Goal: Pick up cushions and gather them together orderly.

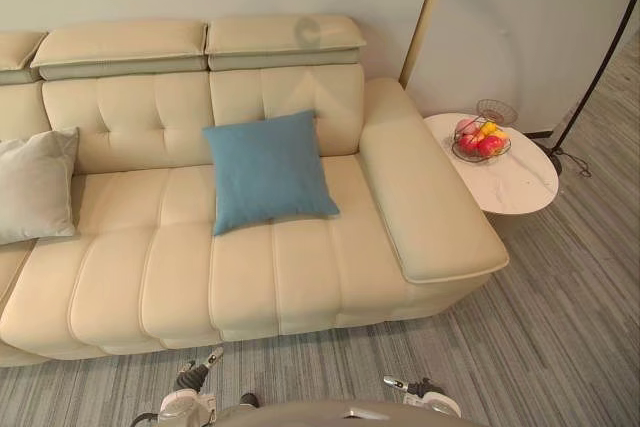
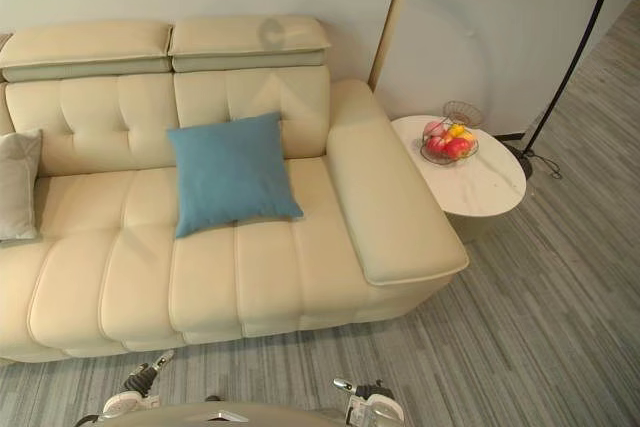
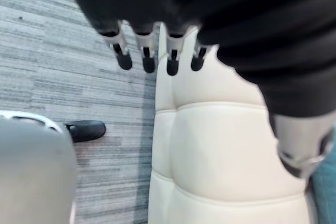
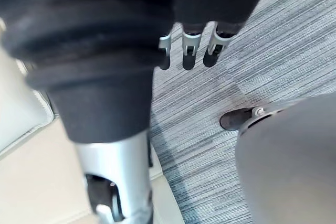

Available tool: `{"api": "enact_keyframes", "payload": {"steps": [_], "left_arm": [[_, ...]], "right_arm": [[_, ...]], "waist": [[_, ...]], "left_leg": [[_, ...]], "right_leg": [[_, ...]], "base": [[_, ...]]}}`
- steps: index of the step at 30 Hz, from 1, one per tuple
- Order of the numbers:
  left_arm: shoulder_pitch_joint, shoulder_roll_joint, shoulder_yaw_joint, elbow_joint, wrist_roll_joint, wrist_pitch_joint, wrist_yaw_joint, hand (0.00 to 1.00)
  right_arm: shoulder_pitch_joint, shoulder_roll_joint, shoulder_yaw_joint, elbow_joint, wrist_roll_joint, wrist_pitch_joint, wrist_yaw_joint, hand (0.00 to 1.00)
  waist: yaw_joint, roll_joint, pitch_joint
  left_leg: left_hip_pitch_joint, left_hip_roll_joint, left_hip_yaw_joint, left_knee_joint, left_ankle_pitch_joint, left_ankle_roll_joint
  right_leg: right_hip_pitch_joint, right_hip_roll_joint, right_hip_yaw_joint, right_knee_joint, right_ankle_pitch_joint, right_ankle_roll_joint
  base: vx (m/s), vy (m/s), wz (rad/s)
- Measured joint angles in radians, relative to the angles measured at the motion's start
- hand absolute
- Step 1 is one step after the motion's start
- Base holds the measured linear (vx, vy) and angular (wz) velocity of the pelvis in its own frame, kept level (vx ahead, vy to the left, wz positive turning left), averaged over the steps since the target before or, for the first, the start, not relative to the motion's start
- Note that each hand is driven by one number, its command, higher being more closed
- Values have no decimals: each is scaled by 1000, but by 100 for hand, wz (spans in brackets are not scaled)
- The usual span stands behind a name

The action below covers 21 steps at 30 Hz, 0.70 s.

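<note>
A blue cushion leans against the backrest at the right end of the cream sofa. A grey cushion leans at the sofa's far left, partly cut off by the edge of the view. Both my hands hang low in front of the sofa, well short of the cushions. My left hand is open, its straight fingers over the sofa's front edge and holding nothing. My right hand is also open and holds nothing, its fingers above the carpet.
The sofa's wide armrest is on the right. Beyond it stands a round white side table with a wire basket of fruit. A thin black lamp pole rises at the far right. Grey striped carpet covers the floor.
</note>
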State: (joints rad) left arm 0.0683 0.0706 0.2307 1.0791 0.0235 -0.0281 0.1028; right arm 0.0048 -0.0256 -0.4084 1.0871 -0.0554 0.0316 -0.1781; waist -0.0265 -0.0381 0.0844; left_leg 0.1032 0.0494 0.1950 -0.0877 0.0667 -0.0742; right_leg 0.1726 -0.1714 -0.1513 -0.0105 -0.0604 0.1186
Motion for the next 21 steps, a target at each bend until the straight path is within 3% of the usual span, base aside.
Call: {"api": "enact_keyframes", "payload": {"steps": [16, 21], "left_arm": [[-10, 7, -62, 4, 0, 9, -22, 0], [-17, 8, -74, 4, 0, 10, -22, 0]], "right_arm": [[0, -22, 0, -1, 21, 16, 6, 0], [1, -25, 0, -6, 30, 16, 4, 0]], "waist": [[-12, 22, 14], [-9, 31, 29]], "left_leg": [[8, 17, 61, 6, -10, -13], [22, 38, 121, 7, -16, -21]], "right_leg": [[-15, 7, 12, -11, 13, 17], [-43, 26, 69, -9, 30, 12]], "base": [[-2, -20, -8], [-41, -22, -39]]}}
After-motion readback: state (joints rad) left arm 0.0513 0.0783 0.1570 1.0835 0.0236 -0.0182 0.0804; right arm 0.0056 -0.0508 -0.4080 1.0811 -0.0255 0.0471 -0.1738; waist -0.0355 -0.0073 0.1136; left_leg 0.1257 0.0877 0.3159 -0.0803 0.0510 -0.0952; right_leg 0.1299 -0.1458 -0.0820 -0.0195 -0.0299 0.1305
